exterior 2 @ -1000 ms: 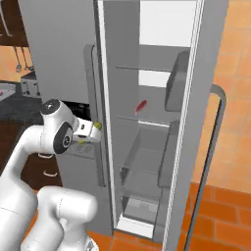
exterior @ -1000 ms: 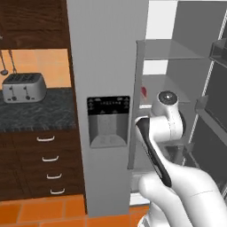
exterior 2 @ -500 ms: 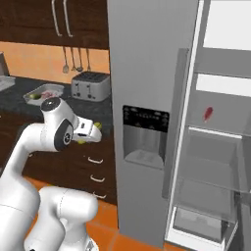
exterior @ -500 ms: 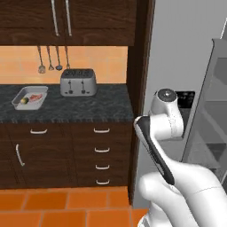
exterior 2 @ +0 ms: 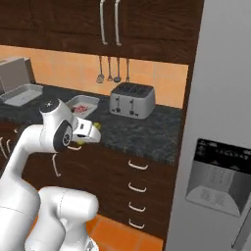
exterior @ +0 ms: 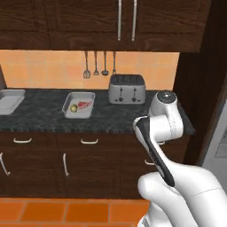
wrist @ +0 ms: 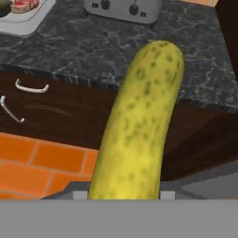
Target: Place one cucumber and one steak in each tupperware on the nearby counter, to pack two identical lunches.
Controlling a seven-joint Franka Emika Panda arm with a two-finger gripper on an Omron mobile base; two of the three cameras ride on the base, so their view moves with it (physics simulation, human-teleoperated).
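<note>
- The hand (exterior 2: 96,131) is out in front of the arm, short of the front edge of the worktop (exterior: 115,119), and it is clamped on a cucumber (wrist: 139,125).
- In the hand view that cucumber rises from between the fingers, yellow-green and speckled, its rounded tip over the dark stone and the rest over the brown drawers and the orange floor tiles (wrist: 42,162).
- From the right base view just a yellow tip shows past the end of the hand.
- A tupperware (exterior: 79,105) sits on the worktop left of the toaster (exterior: 127,88), near it but not touching.
- Inside that tray lie a steak (exterior: 85,104) on the right and a second, yellow-green cucumber piece (exterior: 73,107) on the left, close together.
- A second tupperware (exterior: 9,100) sits farther left, well apart from the first; I cannot tell what is in it.
- Four utensils (exterior: 95,65) hang on the orange wall behind the toaster.
- A grey fridge door with a dispenser panel (exterior 2: 215,176) stands at the right.
</note>
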